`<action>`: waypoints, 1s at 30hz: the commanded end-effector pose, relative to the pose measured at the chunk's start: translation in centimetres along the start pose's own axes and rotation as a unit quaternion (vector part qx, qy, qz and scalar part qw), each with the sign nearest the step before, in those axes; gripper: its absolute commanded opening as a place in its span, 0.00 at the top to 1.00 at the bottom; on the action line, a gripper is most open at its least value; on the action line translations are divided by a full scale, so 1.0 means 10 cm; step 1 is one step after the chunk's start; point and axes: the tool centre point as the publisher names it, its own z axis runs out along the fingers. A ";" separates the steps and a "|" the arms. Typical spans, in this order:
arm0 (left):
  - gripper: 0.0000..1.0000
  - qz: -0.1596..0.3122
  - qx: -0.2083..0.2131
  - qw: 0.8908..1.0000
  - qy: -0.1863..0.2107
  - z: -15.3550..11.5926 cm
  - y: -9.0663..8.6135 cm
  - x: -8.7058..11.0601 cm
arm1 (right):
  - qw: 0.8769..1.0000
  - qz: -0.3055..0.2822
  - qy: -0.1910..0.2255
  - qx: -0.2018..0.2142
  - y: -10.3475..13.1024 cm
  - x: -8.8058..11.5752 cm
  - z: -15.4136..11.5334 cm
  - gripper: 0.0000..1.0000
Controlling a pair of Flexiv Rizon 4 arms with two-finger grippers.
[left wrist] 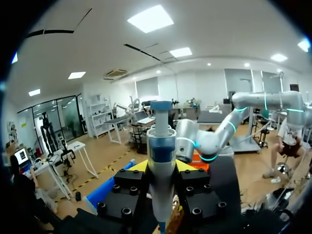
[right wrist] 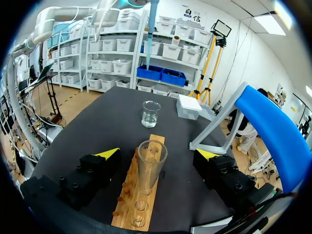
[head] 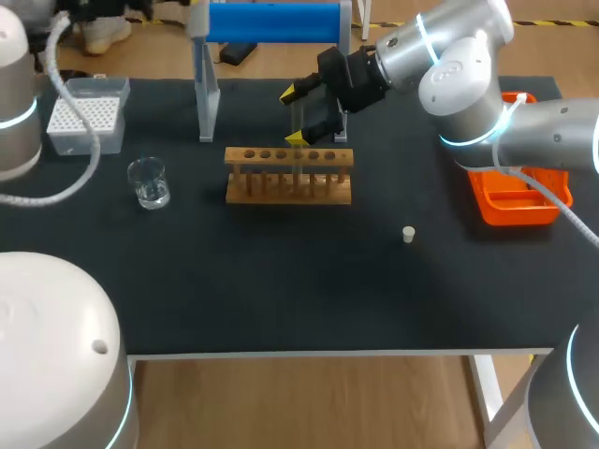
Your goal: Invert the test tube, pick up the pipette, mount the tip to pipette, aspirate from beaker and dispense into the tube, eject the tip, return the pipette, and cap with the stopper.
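Right gripper (head: 296, 115): released, its fingers spread wide on either side of the test tube (right wrist: 151, 165) and touching neither side; the gap is plain in the head view and in the right wrist view.
Test tube: upright, mouth up, in a hole of the wooden rack (head: 288, 175).
Left gripper (left wrist: 162, 168): clenched on the pipette (left wrist: 161, 161), a grip seen only in the left wrist view.
Pipette, right wrist view: its lower end hangs high over the desk (head: 281, 281), beyond the beaker (right wrist: 150, 113).
Stopper (head: 408, 234): alone on the desk, right of the rack, seen in the head view only.
Tip box (head: 86, 114): near the beaker.
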 end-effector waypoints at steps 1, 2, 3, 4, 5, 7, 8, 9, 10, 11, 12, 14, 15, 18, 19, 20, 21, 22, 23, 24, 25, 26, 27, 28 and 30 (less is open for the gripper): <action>1.00 0.002 -0.004 1.000 0.017 0.25 -0.11 -0.03 | 1.000 0.000 0.001 0.001 0.00 0.00 -0.01 0.00; 1.00 0.004 -0.003 1.000 0.022 0.29 -0.14 -0.02 | 1.000 0.000 0.001 0.001 0.00 0.00 -0.01 0.00; 1.00 0.005 0.001 1.000 0.025 0.33 -0.16 0.00 | 1.000 0.000 0.001 0.001 0.00 0.00 -0.01 0.00; 1.00 0.006 0.005 1.000 0.028 0.36 -0.18 0.01 | 1.000 0.000 0.001 0.001 0.00 0.00 -0.01 0.00; 1.00 0.007 0.008 0.999 0.031 0.40 -0.21 0.03 | 1.000 0.000 0.001 0.001 0.00 0.00 -0.01 0.00; 1.00 0.008 0.014 0.999 0.037 0.47 -0.25 0.05 | 1.000 0.000 0.001 0.001 0.00 0.00 -0.01 0.00; 1.00 0.009 0.015 0.999 0.041 0.51 -0.27 0.06 | 1.000 0.000 0.001 0.001 0.00 0.00 -0.01 0.00; 1.00 0.009 0.017 0.999 0.046 0.55 -0.29 0.07 | 1.000 0.000 0.001 0.001 0.00 0.00 -0.01 0.00; 1.00 0.008 0.020 0.999 0.048 0.58 -0.31 0.08 | 1.000 0.000 0.001 0.001 0.00 0.00 -0.01 0.00; 1.00 0.008 0.023 0.998 0.052 0.61 -0.32 0.10 | 1.000 0.000 0.001 0.001 0.00 0.00 -0.01 0.00; 1.00 0.007 0.027 0.998 0.058 0.64 -0.34 0.11 | 1.000 0.000 0.001 0.001 0.00 0.00 -0.01 0.00; 1.00 0.002 0.033 0.997 0.064 0.70 -0.37 0.13 | 1.000 0.000 0.001 0.001 0.00 0.00 -0.01 0.00; 1.00 0.003 0.038 0.997 0.069 0.71 -0.39 0.15 | 1.000 0.000 0.001 0.001 0.00 0.00 -0.01 0.00; 1.00 0.000 0.043 0.996 0.073 0.72 -0.41 0.16 | 1.000 0.000 0.001 0.001 0.00 0.00 -0.01 0.00; 1.00 0.000 0.043 0.996 0.073 0.72 -0.41 0.16 | 1.000 0.000 0.001 0.001 0.00 0.00 -0.01 0.00; 1.00 0.000 0.043 0.996 0.073 0.72 -0.41 0.16 | 1.000 0.000 0.001 0.001 0.00 0.00 -0.01 0.00; 1.00 0.000 0.043 0.996 0.073 0.72 -0.41 0.16 | 1.000 0.000 0.001 0.001 0.00 0.00 -0.01 0.00; 1.00 0.000 0.043 0.996 0.073 0.72 -0.41 0.16 | 1.000 0.000 0.001 0.001 0.00 0.00 -0.01 0.00; 1.00 0.000 0.043 0.996 0.073 0.72 -0.41 0.16 | 1.000 0.000 0.001 0.001 0.00 0.00 -0.01 0.00; 1.00 0.000 0.043 0.996 0.073 0.72 -0.41 0.16 | 1.000 0.000 0.001 0.001 0.00 0.00 -0.01 0.00; 1.00 0.000 0.043 0.996 0.073 0.72 -0.41 0.16 | 1.000 0.000 0.001 0.001 0.00 0.00 -0.01 0.00; 1.00 0.000 0.043 0.996 0.073 0.72 -0.41 0.16 | 1.000 0.000 0.001 0.001 0.00 0.00 -0.01 0.00; 1.00 0.000 0.043 0.996 0.073 0.72 -0.41 0.16 | 1.000 0.000 0.001 0.001 0.00 0.00 -0.01 0.00; 1.00 0.000 0.043 0.996 0.073 0.72 -0.41 0.16 | 1.000 0.000 0.001 0.001 0.00 0.00 -0.01 0.00; 1.00 0.000 0.043 0.996 0.073 0.72 -0.41 0.16 | 1.000 0.000 0.001 0.001 0.00 0.00 -0.01 0.00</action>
